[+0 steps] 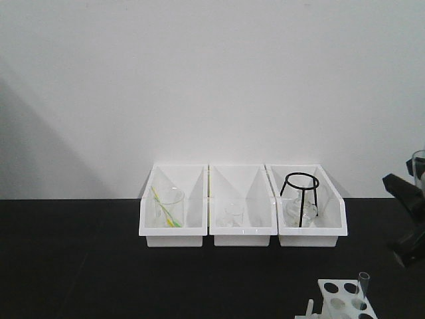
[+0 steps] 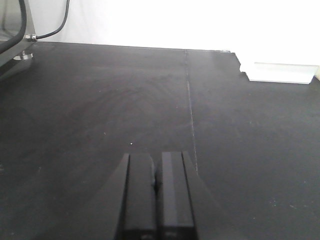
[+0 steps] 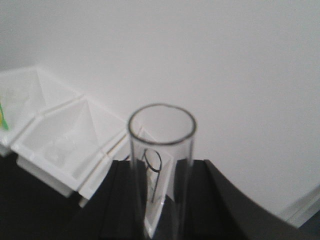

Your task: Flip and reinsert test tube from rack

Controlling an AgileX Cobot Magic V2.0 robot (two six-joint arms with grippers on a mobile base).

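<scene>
The white rack stands at the bottom right of the front view, cut off by the frame edge. One clear test tube stands upright in a hole at its right side. My right gripper is raised at the right edge, well above the rack. It is shut on a second clear test tube, gripped between the black fingers with its open mouth pointing up; its top shows in the front view. My left gripper is shut and empty, low over the black table. The rack is out of view in both wrist views.
Three white open-fronted bins stand against the back wall: the left bin holds a beaker with a yellow-green item, the middle bin a small glass, the right bin a black wire tripod. A cable lies at the table's far left.
</scene>
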